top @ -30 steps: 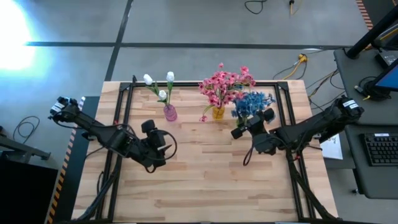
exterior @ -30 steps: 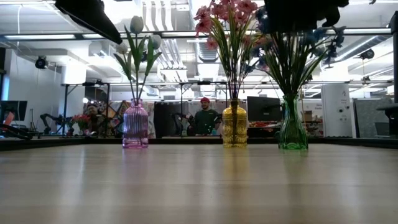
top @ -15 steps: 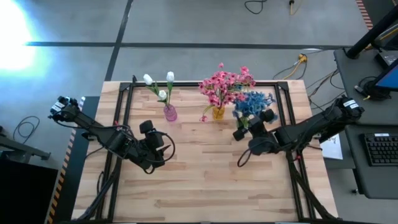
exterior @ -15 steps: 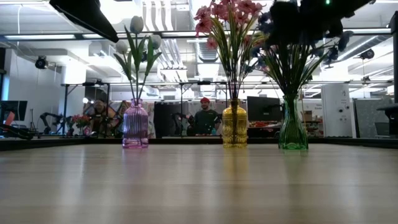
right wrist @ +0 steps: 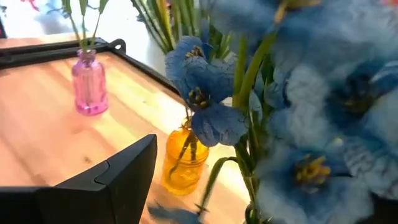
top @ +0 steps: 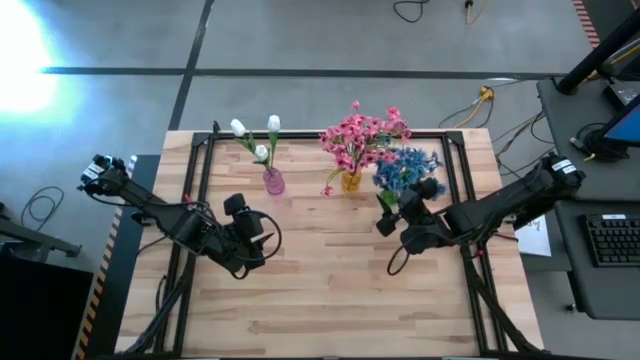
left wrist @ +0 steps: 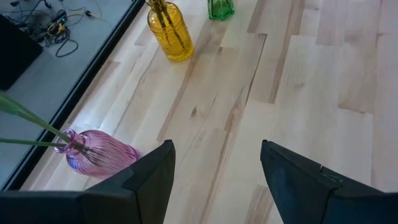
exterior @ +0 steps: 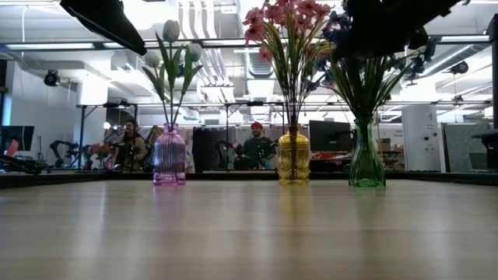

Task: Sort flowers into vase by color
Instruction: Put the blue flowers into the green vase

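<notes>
Change since a second ago: right pincer has slid a little back from the blue flowers toward the middle of the surface; left arm shifted only slightly; vases and bunches unmoved.
Right pincer: released, fingers spread wide and holding nothing, just beside the blue bunch; its wrist view is filled with blue petals and green stems right in front of it.
Left pincer: jaws apart, empty, hanging above bare surface near the pink vase, which shows close by its fingers in the left wrist view.
White flowers: standing in the pink vase.
Pink flowers: standing in the yellow vase, at the middle.
Blue flowers: standing in the green vase, on the right arm's side.
Task state: every stem seen stands in a vase, one colour to each; no loose stem shows on the surface, so the sorting looks done.
Risk, snag: a spread finger still among the blue stems could catch one as the arm draws off and pull it out.
Risk, tipping: the green vase is narrow under a tall, top-heavy bunch; a sideways drag on the stems could topple it.
Risk, neighbours: yellow vase stands just beside the green one, so a fall or wide swing may strike it and spill the pink bunch.
</notes>
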{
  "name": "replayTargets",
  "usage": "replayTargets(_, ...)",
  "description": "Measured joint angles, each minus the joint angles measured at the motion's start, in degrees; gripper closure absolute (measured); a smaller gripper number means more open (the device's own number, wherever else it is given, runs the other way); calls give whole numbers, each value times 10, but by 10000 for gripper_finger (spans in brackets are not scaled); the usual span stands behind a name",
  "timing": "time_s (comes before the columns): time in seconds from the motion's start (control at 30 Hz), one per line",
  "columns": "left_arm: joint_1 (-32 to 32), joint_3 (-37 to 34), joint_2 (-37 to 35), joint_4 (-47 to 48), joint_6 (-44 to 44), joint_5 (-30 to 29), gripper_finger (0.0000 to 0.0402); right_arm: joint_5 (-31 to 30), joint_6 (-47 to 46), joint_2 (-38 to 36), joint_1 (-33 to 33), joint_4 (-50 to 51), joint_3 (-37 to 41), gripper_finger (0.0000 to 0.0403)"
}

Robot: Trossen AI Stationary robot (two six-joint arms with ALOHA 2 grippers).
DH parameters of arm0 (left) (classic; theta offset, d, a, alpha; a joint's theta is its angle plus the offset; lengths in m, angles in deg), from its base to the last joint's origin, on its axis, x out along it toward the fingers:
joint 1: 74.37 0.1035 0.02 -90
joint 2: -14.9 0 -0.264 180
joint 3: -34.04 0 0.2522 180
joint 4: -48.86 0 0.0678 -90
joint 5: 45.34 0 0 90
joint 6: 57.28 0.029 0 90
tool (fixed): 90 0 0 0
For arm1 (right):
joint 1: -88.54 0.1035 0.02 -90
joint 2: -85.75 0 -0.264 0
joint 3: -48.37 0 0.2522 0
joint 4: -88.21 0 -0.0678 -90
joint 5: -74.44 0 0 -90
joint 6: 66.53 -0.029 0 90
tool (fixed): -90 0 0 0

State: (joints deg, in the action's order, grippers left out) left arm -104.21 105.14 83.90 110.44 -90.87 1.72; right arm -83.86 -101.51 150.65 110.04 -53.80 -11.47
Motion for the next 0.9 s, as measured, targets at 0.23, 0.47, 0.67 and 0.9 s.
replayTargets(0.23, 0, 0, 0, 3, 2, 0, 180, 62, -50, -1, 0, 103, -53, 96)
replayTargets(0.47, 0, 0, -4, 14, 3, 9, 180, 131, -118, -1, 0, 246, -115, 96)
replayTargets(0.67, 0, 0, -5, 16, 0, 17, 180, 181, -121, -1, 0, 310, -162, 106)
replayTargets(0.9, 0, 0, -5, 16, 0, 17, 180, 242, -140, -1, 0, 414, -222, 113)
